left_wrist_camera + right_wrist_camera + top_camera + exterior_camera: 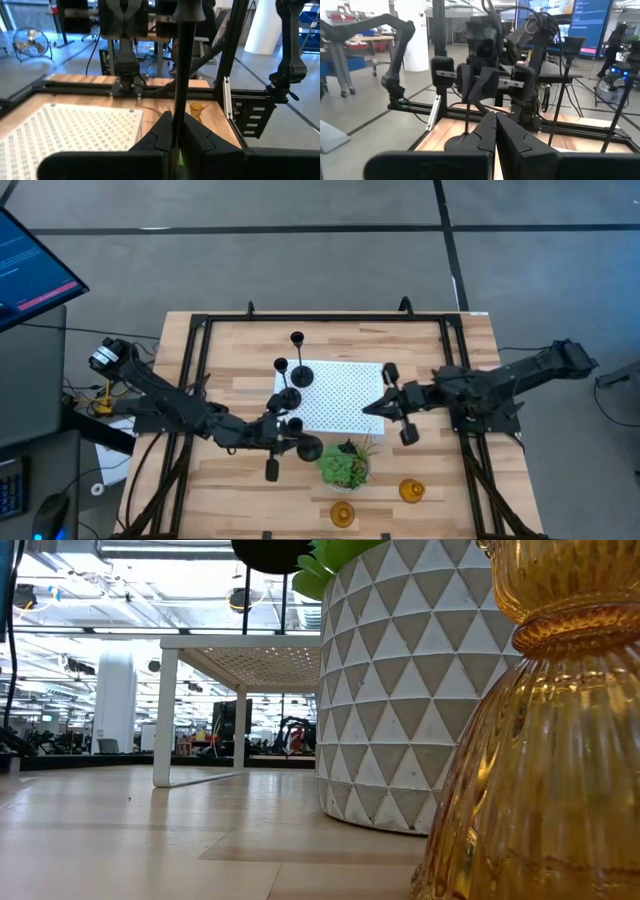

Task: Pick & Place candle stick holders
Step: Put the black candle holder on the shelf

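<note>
My left gripper [283, 430] is shut on the thin stem of a black candle stick holder [308, 448], beside the green plant [345, 465]. The holder's round base shows high up in the low view [270, 550]. Two more black holders stand upright at the left edge of the white perforated platform [350, 395]: one on its round base [288, 398], one farther back [297, 340]. Two amber holders [343, 513] [411, 491] stand near the front edge. My right gripper [375, 408] is shut and empty over the platform's right part. My left gripper pinches the holder's thin stem [178, 107] between its two fingers [160, 132], partway up, with stem above and below them. The fingers come level from the table's left, across the stem. The holder stands upright in the hold, and its base [457, 142] is clear of the table.
The plant's white patterned pot [400, 690] stands right next to the held holder. One amber holder fills the low view's right side [540, 740]. A black frame [330, 320] runs round the table. A monitor [30, 265] stands off the table at the far left.
</note>
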You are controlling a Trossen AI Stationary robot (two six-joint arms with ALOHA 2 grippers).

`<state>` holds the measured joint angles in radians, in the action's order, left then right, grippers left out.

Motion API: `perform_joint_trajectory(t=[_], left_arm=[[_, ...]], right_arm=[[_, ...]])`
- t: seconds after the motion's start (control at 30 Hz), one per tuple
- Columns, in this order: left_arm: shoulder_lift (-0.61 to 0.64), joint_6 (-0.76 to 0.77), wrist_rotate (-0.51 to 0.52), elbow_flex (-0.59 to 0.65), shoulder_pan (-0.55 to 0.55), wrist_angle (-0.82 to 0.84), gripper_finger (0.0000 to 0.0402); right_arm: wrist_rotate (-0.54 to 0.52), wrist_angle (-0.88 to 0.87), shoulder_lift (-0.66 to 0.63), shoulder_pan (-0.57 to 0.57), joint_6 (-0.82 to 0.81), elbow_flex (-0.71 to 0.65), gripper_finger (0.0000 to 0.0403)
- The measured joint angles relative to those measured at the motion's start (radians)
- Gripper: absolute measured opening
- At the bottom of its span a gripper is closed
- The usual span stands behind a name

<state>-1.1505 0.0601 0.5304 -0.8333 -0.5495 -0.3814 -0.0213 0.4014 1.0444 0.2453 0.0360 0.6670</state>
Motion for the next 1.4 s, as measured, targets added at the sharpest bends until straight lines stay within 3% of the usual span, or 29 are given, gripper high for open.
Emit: perform_joint_trajectory(t=[0.2,0.43,0.8,1.0,1.17,1.4], left_arm=[[0.005,-0.011,0.000,0.000,0.001,0.000,0.0014],[0.005,-0.011,0.000,0.000,0.001,0.002,0.0015],[0.004,-0.011,0.042,0.000,0.001,0.038,0.0015],[0.004,-0.011,0.091,0.000,0.001,0.053,0.0015],[0.004,-0.011,0.122,0.000,0.001,0.056,0.0015],[0.004,-0.011,0.127,0.000,0.001,0.060,0.0015]], right_arm=[[0.130,0.003,0.151,-0.038,0.000,0.111,0.0000],[0.129,0.007,0.276,-0.046,0.022,0.229,0.0008],[0.129,0.005,0.424,-0.039,0.042,0.359,0.0136],[0.129,0.007,0.484,-0.030,0.042,0.407,0.0178],[0.129,0.023,0.520,-0.030,0.042,0.434,0.0187],[0.130,0.089,0.549,-0.039,0.042,0.442,0.0170]])
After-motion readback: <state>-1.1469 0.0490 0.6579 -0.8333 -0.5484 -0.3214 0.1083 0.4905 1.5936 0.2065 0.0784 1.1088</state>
